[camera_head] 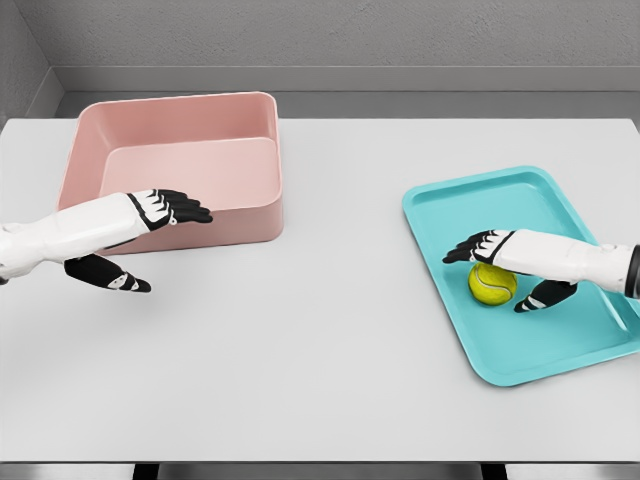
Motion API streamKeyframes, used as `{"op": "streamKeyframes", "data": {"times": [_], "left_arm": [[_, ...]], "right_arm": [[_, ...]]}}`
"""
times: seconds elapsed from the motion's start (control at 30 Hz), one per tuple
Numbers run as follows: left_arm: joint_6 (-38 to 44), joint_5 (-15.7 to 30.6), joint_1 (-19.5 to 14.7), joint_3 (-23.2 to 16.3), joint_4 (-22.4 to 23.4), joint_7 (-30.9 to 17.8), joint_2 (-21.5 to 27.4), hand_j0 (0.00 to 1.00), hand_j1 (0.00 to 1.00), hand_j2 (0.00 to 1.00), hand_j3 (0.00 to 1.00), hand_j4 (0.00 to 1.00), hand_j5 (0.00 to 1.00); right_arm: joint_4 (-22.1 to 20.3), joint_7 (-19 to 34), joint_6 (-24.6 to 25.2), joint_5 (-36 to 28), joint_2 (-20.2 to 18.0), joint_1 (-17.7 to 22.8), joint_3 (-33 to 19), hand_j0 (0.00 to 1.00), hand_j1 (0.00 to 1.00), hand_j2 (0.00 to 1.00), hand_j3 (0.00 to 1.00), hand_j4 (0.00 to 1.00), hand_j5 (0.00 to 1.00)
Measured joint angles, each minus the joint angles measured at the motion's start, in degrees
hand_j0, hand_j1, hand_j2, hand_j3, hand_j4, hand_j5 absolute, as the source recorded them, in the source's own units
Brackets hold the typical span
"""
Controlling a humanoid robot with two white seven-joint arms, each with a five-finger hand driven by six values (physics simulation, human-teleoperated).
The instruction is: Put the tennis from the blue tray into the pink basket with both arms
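The ball (492, 284) lies inside the tray (470, 205), toward its near half, at the right side of the tabletop (330, 340). My right hand (510, 262) is over it: the fingers (462, 250) reach out flat across the top, the thumb drops down on the ball's right side, and I judge they are not yet closed on it. A round ball under a half-formed grasp is my worry; if I squeeze off-centre it may squirt out and roll along the tray or over its low rim. My left hand (150, 228) hovers with fingers spread and holding nothing, just in front of the basket (170, 125) at the far left corner. The two are well apart, so a handover in mid-air could drop the ball onto the tabletop.
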Motion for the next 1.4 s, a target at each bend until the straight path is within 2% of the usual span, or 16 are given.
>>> {"op": "streamKeyframes", "data": {"times": [1.03,1.13,1.23,1.4], "left_arm": [[0.0,0.0,0.9,-0.1,-0.1,0.0,0.0,1.00,1.00,1.00,1.00,1.00,1.00],[0.0,0.0,0.9,-0.1,-0.2,0.0,0.0,1.00,1.00,1.00,1.00,1.00,1.00],[0.0,0.0,0.9,-0.1,-0.2,0.0,-0.1,1.00,1.00,1.00,1.00,1.00,1.00],[0.0,0.0,0.9,-0.1,-0.2,0.0,0.0,1.00,1.00,1.00,1.00,1.00,1.00]], "right_arm": [[2.6,0.6,0.0,1.0,2.7,0.4,-0.1,1.00,1.00,1.00,1.00,1.00,1.00],[2.7,0.7,0.0,1.2,2.9,0.4,-0.1,0.92,0.92,0.92,0.92,0.92,0.92],[2.8,0.7,0.0,1.2,2.9,0.4,-0.1,0.91,0.91,0.91,0.91,0.91,0.91],[3.1,0.9,0.0,1.2,3.0,0.3,-0.2,0.83,0.83,0.83,0.83,0.83,0.83]]}}
